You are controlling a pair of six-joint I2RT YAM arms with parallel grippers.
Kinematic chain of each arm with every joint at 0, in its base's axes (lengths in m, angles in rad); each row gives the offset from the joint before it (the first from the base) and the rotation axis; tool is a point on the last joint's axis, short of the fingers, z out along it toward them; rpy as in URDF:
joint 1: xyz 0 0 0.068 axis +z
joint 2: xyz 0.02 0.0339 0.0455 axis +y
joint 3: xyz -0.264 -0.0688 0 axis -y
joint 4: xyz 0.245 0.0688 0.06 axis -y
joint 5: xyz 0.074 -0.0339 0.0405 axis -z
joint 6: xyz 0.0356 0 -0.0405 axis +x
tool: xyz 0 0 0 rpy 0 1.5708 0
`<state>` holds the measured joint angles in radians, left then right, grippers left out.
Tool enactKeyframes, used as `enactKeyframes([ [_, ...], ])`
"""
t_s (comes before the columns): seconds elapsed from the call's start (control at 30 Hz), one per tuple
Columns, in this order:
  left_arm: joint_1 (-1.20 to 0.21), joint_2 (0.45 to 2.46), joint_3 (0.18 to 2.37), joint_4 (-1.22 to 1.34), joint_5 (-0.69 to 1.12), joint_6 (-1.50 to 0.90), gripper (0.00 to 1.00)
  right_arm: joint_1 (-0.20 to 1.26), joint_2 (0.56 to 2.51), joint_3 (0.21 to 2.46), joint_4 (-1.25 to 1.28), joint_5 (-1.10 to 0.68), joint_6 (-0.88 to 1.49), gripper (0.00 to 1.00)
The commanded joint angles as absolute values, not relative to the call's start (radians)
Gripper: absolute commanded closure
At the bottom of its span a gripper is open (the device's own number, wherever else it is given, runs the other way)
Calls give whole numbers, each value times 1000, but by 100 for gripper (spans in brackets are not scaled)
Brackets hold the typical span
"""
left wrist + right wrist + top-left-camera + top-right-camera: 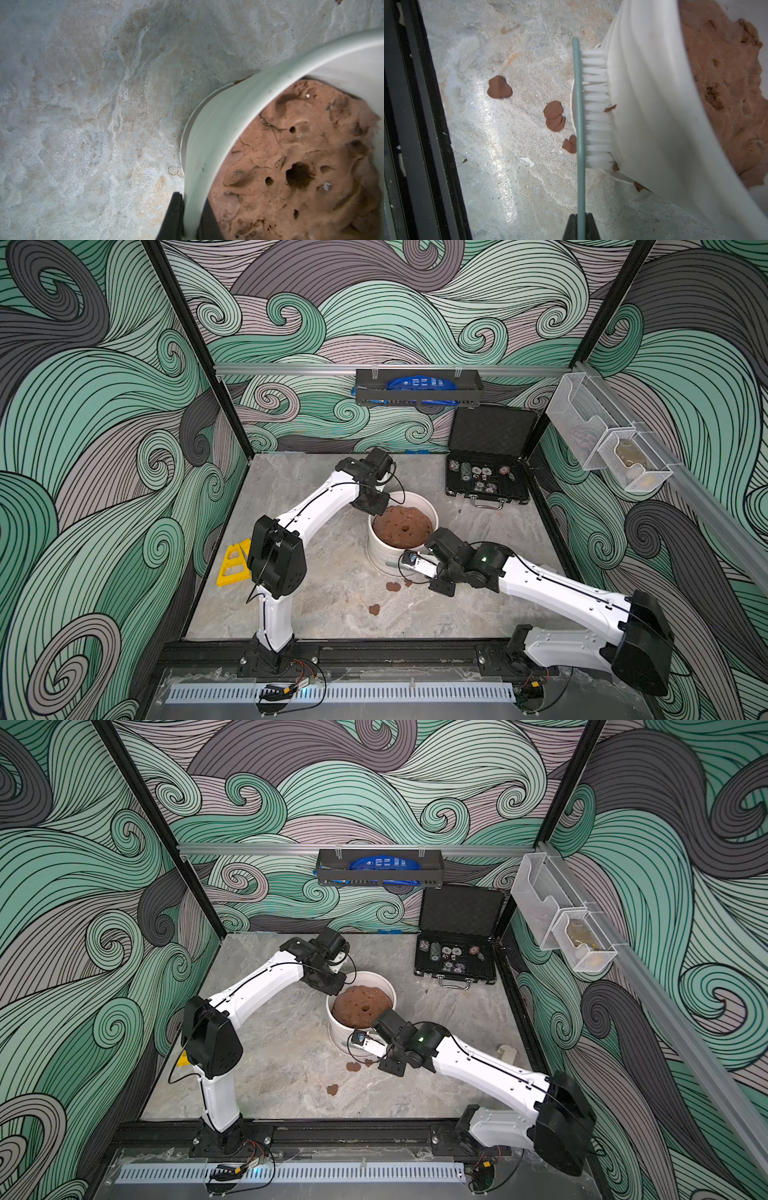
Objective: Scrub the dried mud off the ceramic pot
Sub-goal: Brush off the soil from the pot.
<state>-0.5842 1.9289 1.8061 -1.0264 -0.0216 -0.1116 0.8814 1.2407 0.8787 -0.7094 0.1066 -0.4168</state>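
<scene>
The white ribbed ceramic pot [384, 549] [340, 1031] stands mid-table, filled with a brown soil mass [402, 526]. My left gripper [191, 218] is shut on the pot's rim [228, 116], one finger outside and one inside. My right gripper [581, 224] is shut on the teal handle of a brush [579, 124]. The brush's white bristles [596, 116] press against the pot's near wall [654, 104]. Scraps of dried mud [610, 108] sit against the wall at the bristle tips. Flat flakes of mud [499, 87] [554, 116] [393, 586] [374, 609] lie on the table below.
An open black case of poker chips [488, 481] sits at the back right. A yellow plastic piece [233, 564] lies at the left edge behind the left arm. A black shelf [417, 389] hangs on the back wall, and wire bins [602, 439] hang on the right wall.
</scene>
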Motion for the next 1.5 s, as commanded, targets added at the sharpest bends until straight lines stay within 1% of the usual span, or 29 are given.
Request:
enactKeyframes([
  [0.0,-577,1975,1816,-1002,78,-62,96,883,1258,849,-694,139,-415,100],
  [0.17,-570,1977,1813,-1002,86,-75,96,885,1268,836,-696,146,-397,100],
  [0.33,-566,1974,1815,-995,77,-98,96,922,1307,811,-719,160,-353,100],
  [0.67,-563,1981,1827,-997,92,-100,96,1003,1285,845,-810,149,-304,100],
  [0.83,-564,1996,1839,-999,113,-107,96,999,1257,928,-770,176,-286,100],
  [1.07,-564,1997,1835,-1004,116,-110,96,982,1387,983,-741,251,-241,100],
  [1.27,-564,1997,1834,-1000,120,-110,96,960,1444,945,-771,266,-219,100],
  [1.47,-563,2005,1841,-996,120,-102,96,960,1414,884,-803,258,-209,100],
])
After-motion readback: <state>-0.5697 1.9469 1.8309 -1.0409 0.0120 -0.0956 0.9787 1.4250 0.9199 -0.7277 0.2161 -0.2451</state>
